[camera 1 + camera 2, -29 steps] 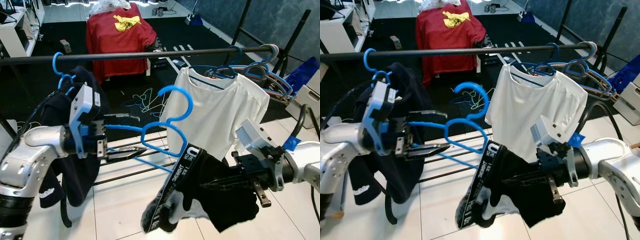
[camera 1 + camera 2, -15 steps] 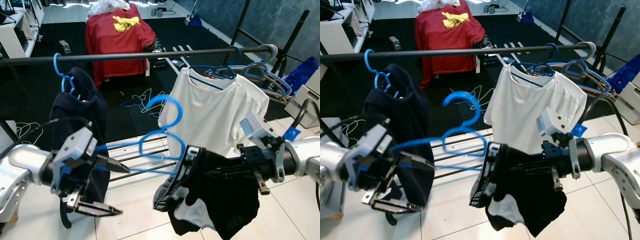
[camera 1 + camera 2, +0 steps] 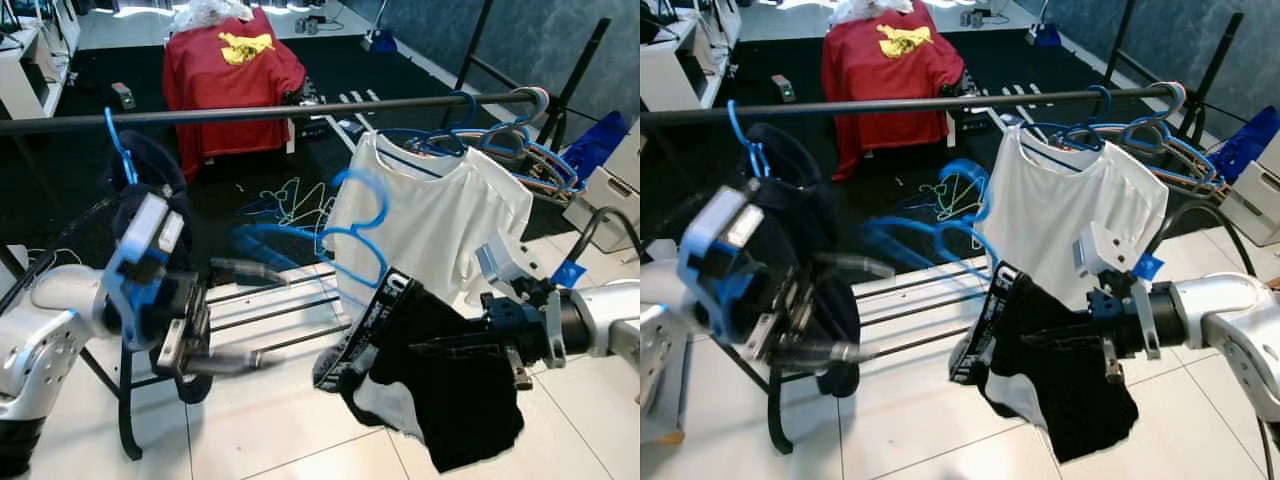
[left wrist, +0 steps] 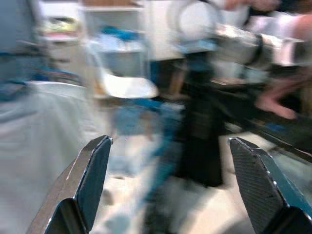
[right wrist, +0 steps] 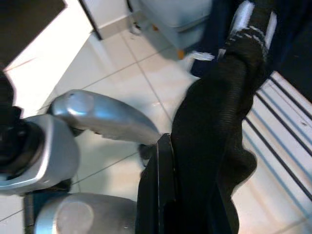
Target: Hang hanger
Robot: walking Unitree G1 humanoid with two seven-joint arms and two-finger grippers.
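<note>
Spread wide and empty, our left gripper (image 3: 235, 315) sits at lower left, while our right gripper (image 3: 455, 345) at lower right is clamped on the black garment with a lettered waistband (image 3: 440, 375). That cloth's waistband holds the thin blue plastic hanger (image 3: 340, 225), mid-frame below the dark clothes rail (image 3: 250, 112), blurred, so its hook's position is probably approximate. We judge it light, springy and slick; grip near the neck.

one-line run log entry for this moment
left gripper: open, blurred | right gripper: shut on shorts | hanger: below rail, unhung
</note>
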